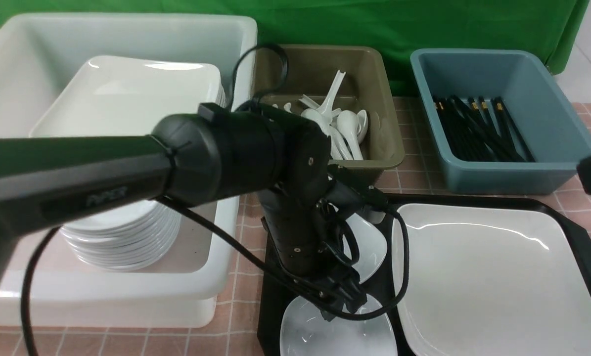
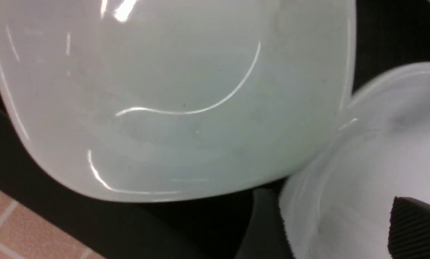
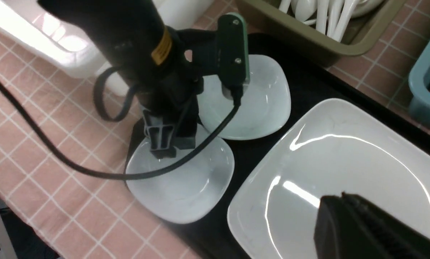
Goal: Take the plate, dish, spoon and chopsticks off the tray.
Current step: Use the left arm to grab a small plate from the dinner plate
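- Broadly, in the front view the left arm crosses from the left edge and dips to lower centre. There the left gripper (image 1: 347, 301) sits at the far rim of the lower dish (image 1: 325, 336).
- The upper dish (image 1: 372, 242) lies just behind it. Both dishes rest on the tray (image 1: 579, 242), and the plate (image 1: 493, 277) fills the tray's lower-right part.
- White spoons (image 1: 347, 128) lie in the olive bin (image 1: 374, 99) at top centre, and black chopsticks (image 1: 478, 131) lie in the blue bin (image 1: 547, 84) at upper right. None shows on the tray.
- In the left wrist view the upper dish fills most of the frame. One ribbed pad (image 2: 416, 230) hangs over the lower dish's hollow, and the other finger is a dark blur outside its rim. The fingers are spread and straddle that rim without pinching it.
- In the right wrist view the right gripper (image 3: 335, 210) hovers over the plate, its fingers pressed together on nothing.
- The two dishes meet rim to rim. I cannot tell whether they only touch or overlap.
- Risk: a glossy, sloped rim could slide out of a shallow pinch.
- Risk: if the rims overlap, lifting the lower dish may drag or tip the upper one.
- Risk: the slack cable looped across the lower dish could catch its edge.
- Risk: the two arms are near each other over the tray and could collide.
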